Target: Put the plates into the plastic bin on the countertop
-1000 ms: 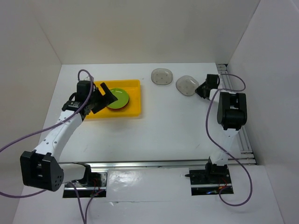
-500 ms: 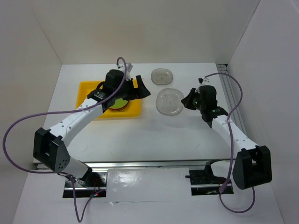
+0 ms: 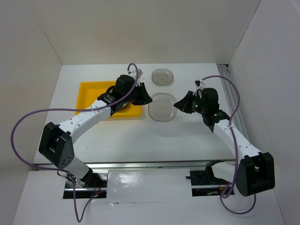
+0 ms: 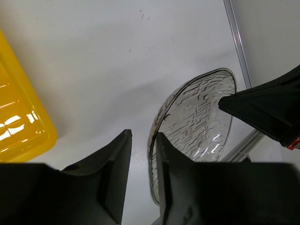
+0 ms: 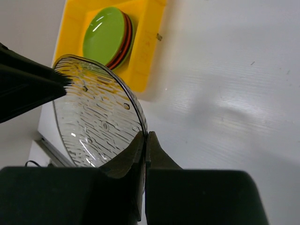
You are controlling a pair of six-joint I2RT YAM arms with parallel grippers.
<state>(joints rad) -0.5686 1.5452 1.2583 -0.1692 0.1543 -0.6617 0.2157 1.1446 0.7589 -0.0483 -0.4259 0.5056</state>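
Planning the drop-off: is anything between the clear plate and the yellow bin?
Only the left gripper, straddling the rim of the plate on the side facing the bin. Nothing else visible lies between them.

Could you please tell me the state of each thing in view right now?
held clear plate: lifted off the countertop.
right tool: shut on its rim.
left tool: open, straddling the opposite rim.
other clear plate: lying on the countertop, untouched.
stacked plates: in the yellow bin, green on top.
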